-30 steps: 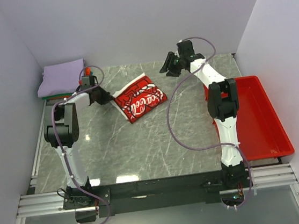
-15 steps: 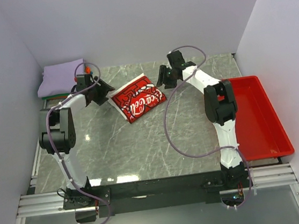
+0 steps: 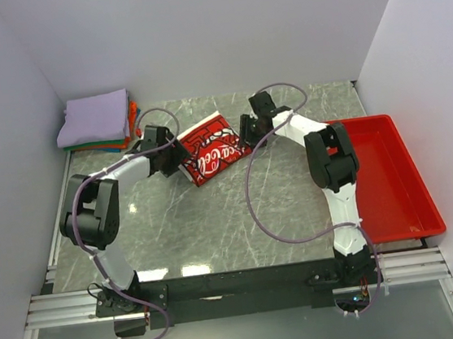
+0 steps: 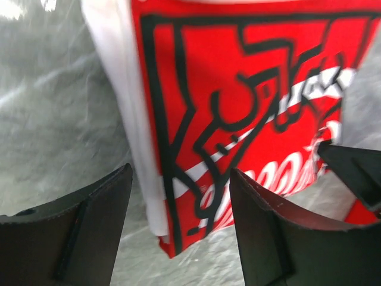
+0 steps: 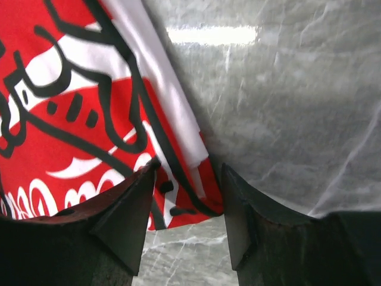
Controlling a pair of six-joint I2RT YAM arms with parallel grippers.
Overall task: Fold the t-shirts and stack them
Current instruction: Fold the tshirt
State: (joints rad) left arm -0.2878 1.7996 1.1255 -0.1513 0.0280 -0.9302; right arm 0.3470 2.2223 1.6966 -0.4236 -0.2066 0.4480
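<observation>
Overhead: folded red-print t-shirt (image 3: 212, 148) flat at mid-worktop (image 3: 216, 220), flanked by left gripper (image 3: 166, 141) at its left edge and right gripper (image 3: 248, 128) at its right, both equally near.

Left wrist: fingers (image 4: 89, 232) spread wide, white folded edge straight ahead between them, nothing held.

Right wrist: fingers (image 5: 128, 220) wide too, straddling the shirt's corner, empty.
</observation>
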